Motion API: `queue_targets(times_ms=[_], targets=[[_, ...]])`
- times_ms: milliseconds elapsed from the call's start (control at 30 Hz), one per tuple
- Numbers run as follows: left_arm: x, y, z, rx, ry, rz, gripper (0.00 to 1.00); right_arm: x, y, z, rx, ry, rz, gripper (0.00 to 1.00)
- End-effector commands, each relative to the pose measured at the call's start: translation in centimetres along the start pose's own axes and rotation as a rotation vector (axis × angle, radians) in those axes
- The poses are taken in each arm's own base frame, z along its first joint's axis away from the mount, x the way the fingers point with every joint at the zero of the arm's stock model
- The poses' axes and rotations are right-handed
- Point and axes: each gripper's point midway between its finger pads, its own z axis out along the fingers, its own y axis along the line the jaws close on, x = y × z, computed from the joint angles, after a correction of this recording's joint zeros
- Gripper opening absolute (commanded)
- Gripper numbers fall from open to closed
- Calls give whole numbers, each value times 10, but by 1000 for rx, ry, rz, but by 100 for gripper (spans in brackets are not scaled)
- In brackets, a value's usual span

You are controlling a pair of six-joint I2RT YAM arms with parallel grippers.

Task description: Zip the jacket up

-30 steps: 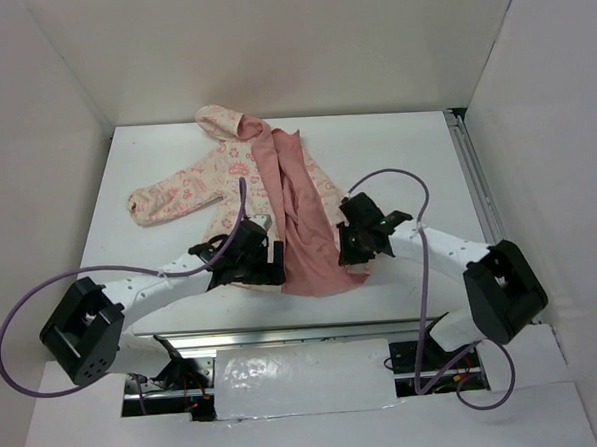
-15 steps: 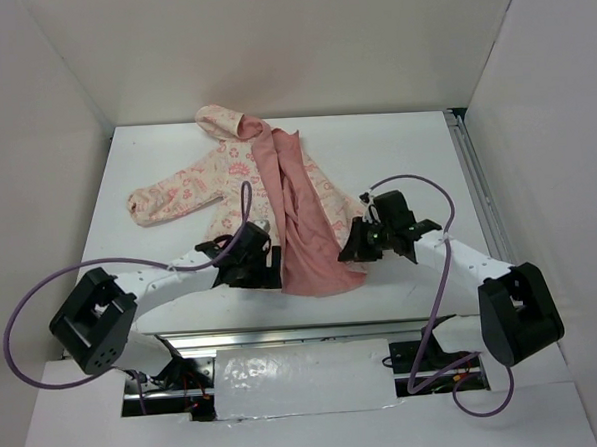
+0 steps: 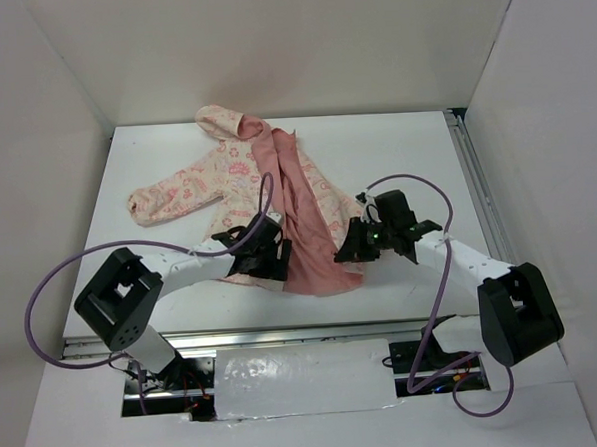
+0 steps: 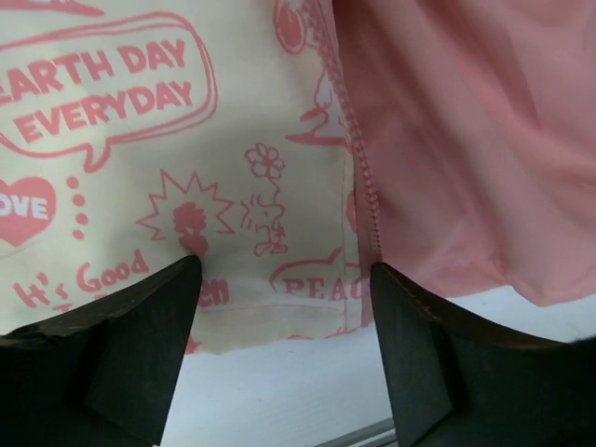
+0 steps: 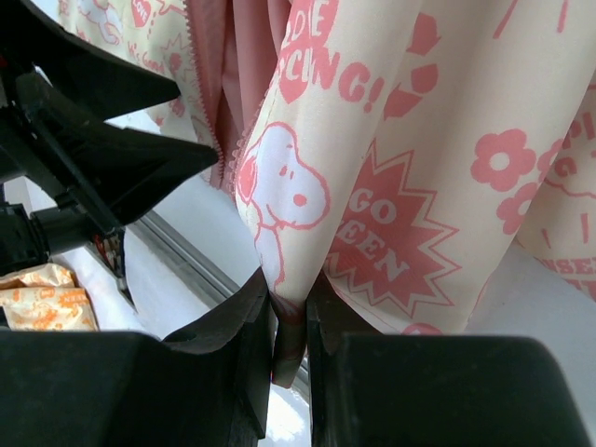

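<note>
A small hooded jacket [image 3: 238, 177] of soft cream fabric, printed with pink cartoons and slogans, lies open on the flat white table [image 3: 395, 148]. In the top view its hood [image 3: 218, 123] points to 12 o'clock and one long sleeve [image 3: 172, 195] stretches toward 9 o'clock. A solid salmon-pink lining [image 3: 304, 233] lies folded over the middle and runs down toward 6 o'clock.

The left gripper [image 3: 272, 257] sits at the bottom hem, at about 7 o'clock from the garment's centre. Its black jaws stand wide apart and hold nothing. In the left wrist view the left gripper [image 4: 284, 279] straddles the hem of the printed panel, with the pink zipper [image 4: 358, 168] teeth running up toward 12 o'clock just inside one finger.

The right gripper [image 3: 352, 249] is at the hem's other corner, near 4 o'clock. Its jaws are clamped tightly on a fold of printed fabric, seen pinched at the right gripper [image 5: 291, 307] in its own wrist view, with the panel [image 5: 391, 186] rising from it toward 12 o'clock.
</note>
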Motion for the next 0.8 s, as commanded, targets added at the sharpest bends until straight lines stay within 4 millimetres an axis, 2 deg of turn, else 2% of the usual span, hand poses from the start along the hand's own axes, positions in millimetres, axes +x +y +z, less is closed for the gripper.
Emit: queue_targets(times_ms=[0,100,167,333,367,433,500,533,633,667,700,733,767], targets=[[-13,7,8,-58,-20,16,84,-6,5,-1,-42,-23,-40,0],[-10,4,10,-31,-9,29,74,-5,3,-1,-38,-23,-36,0],[-9,3,11,-26,-8,31,71,-5,2,-1,-38,-21,-35,0],[-2,4,10,-44,9,35,77,-5,-1,-1,-35,-19,-26,0],[0,3,8,-43,13,39,83,-5,-1,-1,-36,-22,-27,0],[4,-4,6,-21,11,75,88,-3,-2,0,-34,-13,-23,0],[6,-7,6,-21,12,89,88,-3,-2,0,-34,-13,-22,0],[7,-1,9,-61,13,85,87,-3,-2,1,-32,-13,-22,0],[18,15,16,-195,85,40,82,-3,-4,1,-23,-10,-25,0],[15,14,15,-220,95,17,74,-3,-5,1,-19,-8,-22,0],[26,21,17,-260,143,9,69,-3,-6,1,-18,-8,-20,0],[27,22,18,-269,154,5,62,-2,-6,2,-17,-2,-18,0],[26,21,19,-270,157,6,60,-2,-7,2,-16,-3,-17,0]])
